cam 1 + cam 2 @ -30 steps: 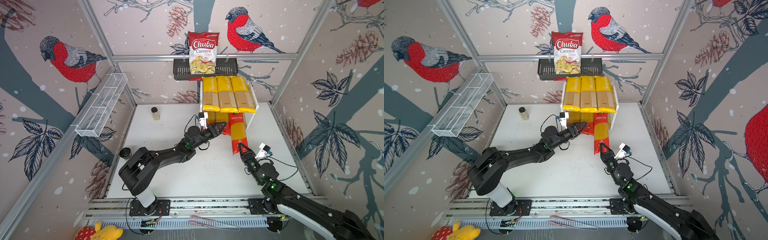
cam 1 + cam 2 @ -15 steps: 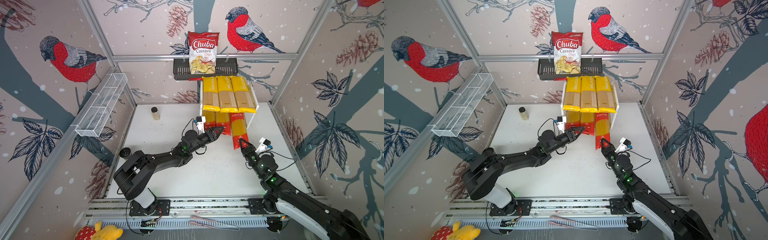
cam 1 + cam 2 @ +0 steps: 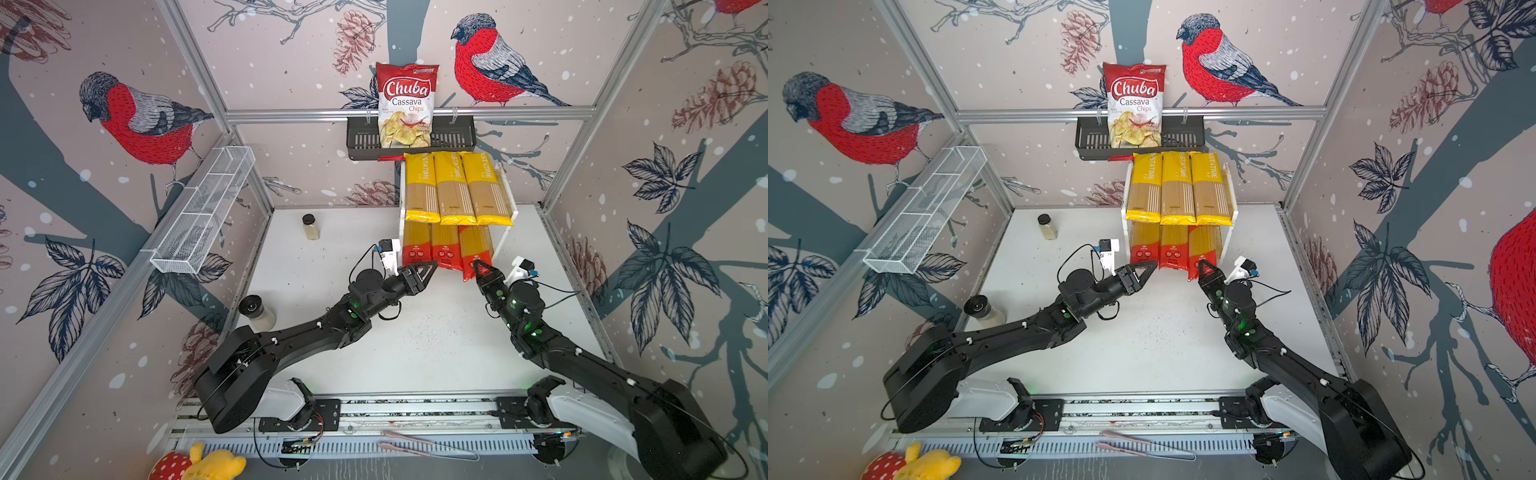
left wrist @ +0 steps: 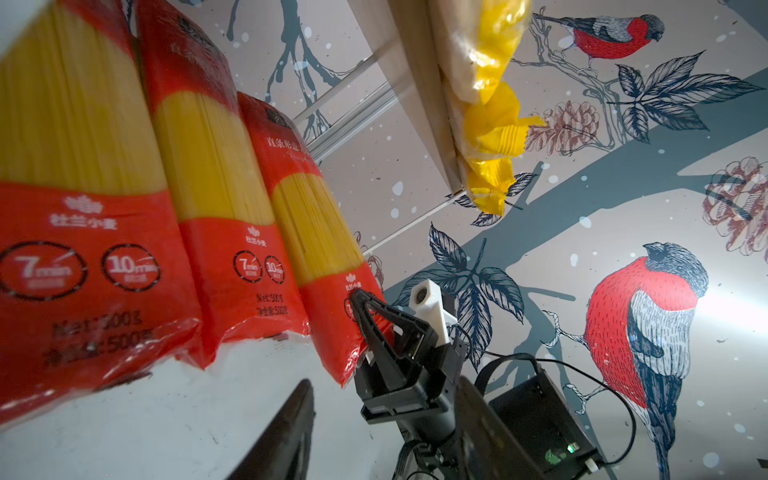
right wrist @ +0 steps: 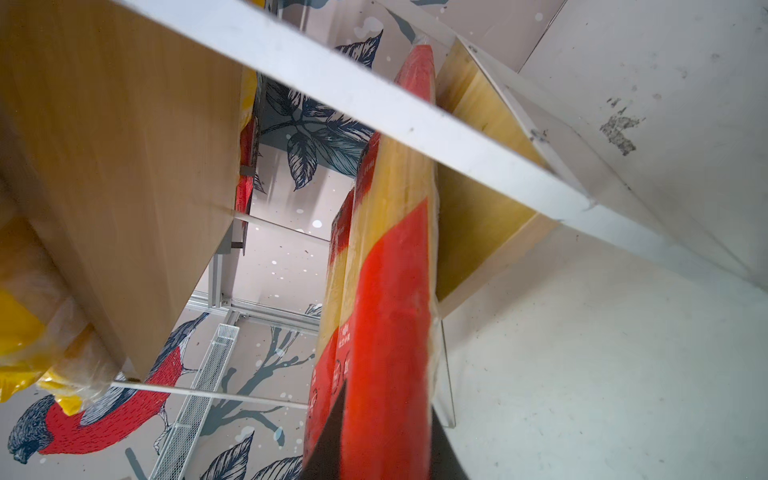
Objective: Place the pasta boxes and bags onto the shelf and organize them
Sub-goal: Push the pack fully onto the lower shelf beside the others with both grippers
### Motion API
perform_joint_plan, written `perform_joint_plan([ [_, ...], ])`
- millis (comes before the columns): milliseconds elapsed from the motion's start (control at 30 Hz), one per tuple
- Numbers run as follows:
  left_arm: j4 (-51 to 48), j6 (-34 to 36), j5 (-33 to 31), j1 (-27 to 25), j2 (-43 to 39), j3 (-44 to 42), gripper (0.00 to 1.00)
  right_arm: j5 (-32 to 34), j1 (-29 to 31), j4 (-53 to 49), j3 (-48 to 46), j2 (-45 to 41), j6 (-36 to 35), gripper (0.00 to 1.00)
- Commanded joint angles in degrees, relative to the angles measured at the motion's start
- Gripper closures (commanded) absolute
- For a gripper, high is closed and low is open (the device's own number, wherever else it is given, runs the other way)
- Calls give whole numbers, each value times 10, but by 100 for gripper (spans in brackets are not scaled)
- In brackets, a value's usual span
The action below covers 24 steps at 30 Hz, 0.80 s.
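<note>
1. Right pincer (image 3: 478,267) is clamped on the near end of a red spaghetti pack (image 3: 473,245). In the right wrist view the pack runs out from between its dark fingers (image 5: 328,449).
2. Ahead of this pincer, the held pack lies lengthways on the lower board of the stepped wooden shelf (image 3: 510,216). Its gripped end juts slightly further out than its neighbours.
3. Just left of the pincer, two more red spaghetti packs (image 3: 430,249) lie side by side on the same board, touching each other.
4. Above and beyond the pincer, three yellow PASTATIME packs (image 3: 453,187) lie side by side on the upper board.
5. Left pincer (image 3: 428,269) hovers near the right one, on its left. Its tips are at the near ends of those two red packs, and whether they touch cannot be told. Its jaws are partly apart with nothing between them.
6. Beneath both pincers is the white worktop (image 3: 415,353).
</note>
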Motion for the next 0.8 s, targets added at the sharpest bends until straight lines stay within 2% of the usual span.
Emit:
perform_joint_plan([
  [0, -6, 22, -12, 0, -7, -8, 47, -30, -9, 96, 13, 24, -14, 78],
  [400, -7, 36, -11, 0, -10, -19, 47, -94, -45, 55, 31, 56, -26, 60],
  [600, -42, 63, -26, 0, -34, -24, 46, -103, -46, -20, 41, 24, -48, 47],
  [767, -54, 78, -33, 0, -40, -22, 46, -110, -46, -32, -2, -17, -18, 43],
])
